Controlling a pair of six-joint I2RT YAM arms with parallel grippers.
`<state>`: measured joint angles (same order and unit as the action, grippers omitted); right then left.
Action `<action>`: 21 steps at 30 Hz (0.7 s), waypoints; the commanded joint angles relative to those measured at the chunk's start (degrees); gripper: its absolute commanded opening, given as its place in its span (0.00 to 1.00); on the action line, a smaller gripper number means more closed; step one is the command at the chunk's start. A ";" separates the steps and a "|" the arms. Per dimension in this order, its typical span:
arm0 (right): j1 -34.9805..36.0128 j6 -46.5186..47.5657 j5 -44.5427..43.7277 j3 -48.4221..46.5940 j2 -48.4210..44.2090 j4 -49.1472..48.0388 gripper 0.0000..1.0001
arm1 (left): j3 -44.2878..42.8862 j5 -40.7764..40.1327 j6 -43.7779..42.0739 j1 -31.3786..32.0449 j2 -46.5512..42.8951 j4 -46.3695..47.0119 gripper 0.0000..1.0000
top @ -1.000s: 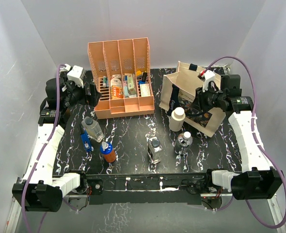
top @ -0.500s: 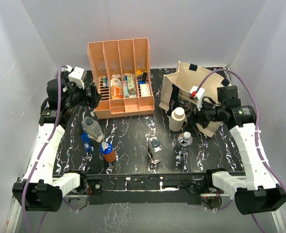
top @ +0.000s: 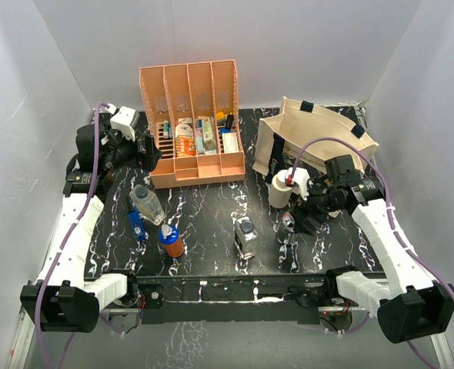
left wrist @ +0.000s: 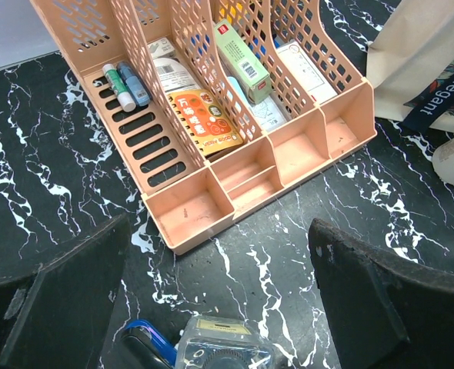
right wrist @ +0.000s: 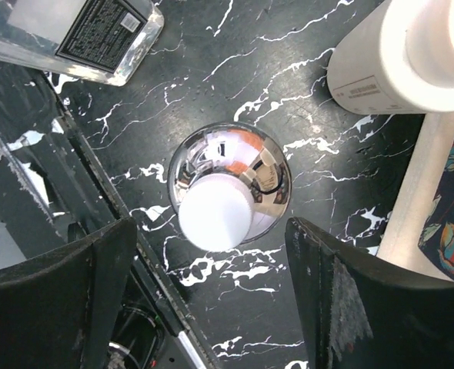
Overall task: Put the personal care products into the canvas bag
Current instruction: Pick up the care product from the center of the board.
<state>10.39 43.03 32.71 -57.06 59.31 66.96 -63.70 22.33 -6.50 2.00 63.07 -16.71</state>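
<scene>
At the left edge of the black, white-veined worktop (top: 204, 204), the left gripper (top: 144, 147) hangs with its claw spread wide and nothing between its fingers (left wrist: 65, 300). It faces the front of the orange file rack (top: 190, 127), which stands at the far edge, left of centre. In the left wrist view the rack's slots hold two small tubes (left wrist: 125, 82), an orange pack (left wrist: 204, 115) printed with Chinese characters, and a green-and-white box (left wrist: 242, 61) whose print is too small to read.

Toward the near left corner are the clear grey-capped bottle (top: 146, 201), the small blue bottle (top: 137, 225) just beside it, and the orange-brown blue-capped bottle (top: 171, 241) closest to the near edge. About midway along the near edge is the clear square dark-capped bottle (top: 245, 234). The right wrist view shows a black label on it with fine white print that cannot be read.

Right of that, the dark round white-topped bottle (top: 288, 224) stands upright. The right gripper (top: 298, 207) is directly above it, claw spread, with a finger on either side and neither touching. The bottle's shiny shoulder mirrors the gripper. Just beyond is the white cylinder (top: 279, 191), with a small unreadable line of print and a barcode on its side.

The canvas bag (top: 327, 131) stands open in the far right corner, just behind the cylinder, with "Elegant" in white lettering on its dark blue band. All six bottles are on the worktop, outside the bag.
</scene>
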 commanded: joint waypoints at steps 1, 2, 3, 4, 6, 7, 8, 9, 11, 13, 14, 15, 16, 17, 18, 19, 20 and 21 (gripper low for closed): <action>1.33 0.45 -0.93 1.11 -0.45 -7.33 0.78 | 0.46 0.54 -0.83 0.13 -0.34 0.87 0.97; 1.64 0.14 -1.23 1.37 -0.43 -8.00 0.77 | 0.43 0.53 -0.75 0.12 -0.32 0.81 0.97; 1.95 0.05 -1.21 1.64 -0.42 -8.52 0.76 | 0.38 0.52 -0.71 0.11 -0.31 0.74 0.97; 2.26 0.04 -1.21 1.77 -0.47 -8.85 0.75 | 0.29 0.52 -0.78 0.12 -0.29 0.65 0.97; 2.87 0.00 -1.27 1.94 -0.34 -9.39 0.73 | 0.25 0.52 -0.71 0.13 -0.40 0.63 0.97; 3.05 -0.03 -1.30 2.14 -0.17 -9.61 0.71 | 0.25 0.52 -0.82 0.11 -0.39 0.63 0.97; 3.27 0.03 -1.17 2.24 -0.08 -9.91 0.69 | 0.37 0.52 -0.93 0.11 -0.33 0.69 0.97; 3.43 0.04 -1.10 2.36 0.00 -10.10 0.67 | 0.50 0.46 -1.13 0.11 -0.29 0.85 0.97; 3.66 0.20 -0.75 2.59 0.08 -10.54 0.64 | 0.89 0.07 -1.53 0.14 -0.38 0.97 0.97; 3.82 0.22 -0.42 2.91 -0.06 -11.03 0.58 | 1.03 -0.16 -1.78 0.11 -0.45 0.98 0.97; 3.81 0.22 -0.51 2.99 -0.14 -11.13 0.54 | 1.11 -0.18 -1.86 0.11 -0.47 0.98 0.97; 3.84 0.15 -0.61 2.99 -0.18 -11.22 0.49 | 1.12 -0.11 -1.93 0.15 -0.44 0.98 0.97; 3.82 0.01 -0.92 2.97 -0.39 -11.43 0.40 | 1.08 -0.03 -1.88 0.11 -0.47 0.98 0.97; 3.84 -0.31 -1.24 2.81 -0.54 -11.72 0.27 | 1.12 0.06 -1.91 0.11 -0.49 0.98 0.97; 3.84 -0.67 -1.73 2.68 -1.04 -12.31 0.18 | 1.10 0.08 -1.91 0.14 -0.36 1.05 0.97; 3.82 -1.15 -1.95 2.65 -1.65 -13.01 0.10 | 1.06 0.16 -1.88 0.11 -0.28 1.10 0.97; 3.84 -1.51 -2.04 2.58 -2.48 -13.68 0.08 | 0.99 0.24 -1.85 0.11 -0.17 1.09 0.97; 3.80 -1.91 -2.10 2.26 -3.63 -14.24 0.08 | 0.95 0.26 -1.91 0.10 -0.14 1.04 0.97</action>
<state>13.93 42.68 30.65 -54.41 59.24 57.67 -62.65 21.98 -7.75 2.00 63.31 -16.64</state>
